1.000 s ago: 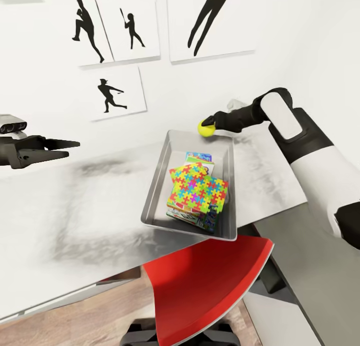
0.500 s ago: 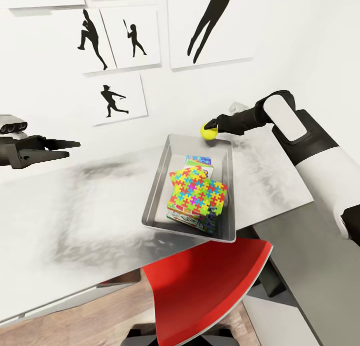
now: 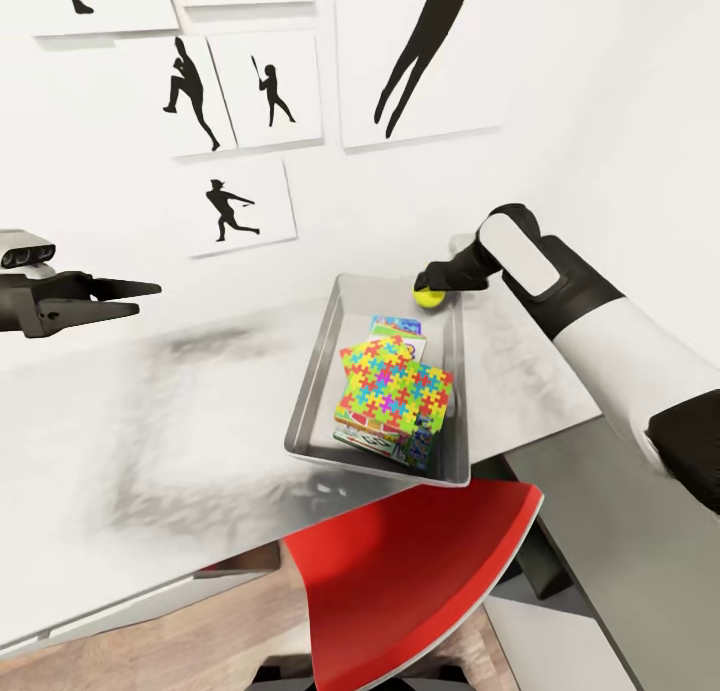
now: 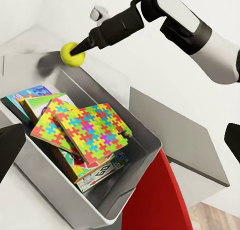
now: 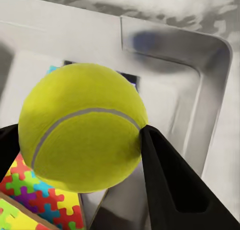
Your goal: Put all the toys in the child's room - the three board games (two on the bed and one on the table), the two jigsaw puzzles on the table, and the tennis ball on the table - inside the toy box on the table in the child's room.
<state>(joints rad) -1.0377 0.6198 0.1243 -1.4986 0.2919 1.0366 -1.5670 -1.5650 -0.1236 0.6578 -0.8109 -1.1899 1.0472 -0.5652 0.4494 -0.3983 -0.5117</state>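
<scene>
The tennis ball (image 3: 429, 297) sits clamped between the black fingers of the right gripper (image 3: 432, 289), right of centre in the head view, hanging over the far right corner of the toy box (image 3: 316, 371). In the right wrist view the ball (image 5: 82, 126) is pinched on both sides by the fingers (image 5: 170, 180), with the box's corner wall (image 5: 210, 90) and a strip of puzzle below it. The left wrist view shows the ball (image 4: 72, 53) at the gripper tip above the box's back rim.

Inside the box two jigsaw puzzles (image 3: 393, 385) lie stacked and slightly askew on top of the board games (image 3: 396, 328), whose printed edges peek out at the far and near ends. The box rests on the marbled tabletop (image 3: 150, 421), its near corner close to the table's front edge.

The left gripper (image 3: 125, 299) hovers at the left edge of the frame above the tabletop, well apart from the box, fingers spread with nothing between them. A red chair (image 3: 420, 561) stands below the table edge, and black silhouette pictures (image 3: 232, 209) hang on the wall.
</scene>
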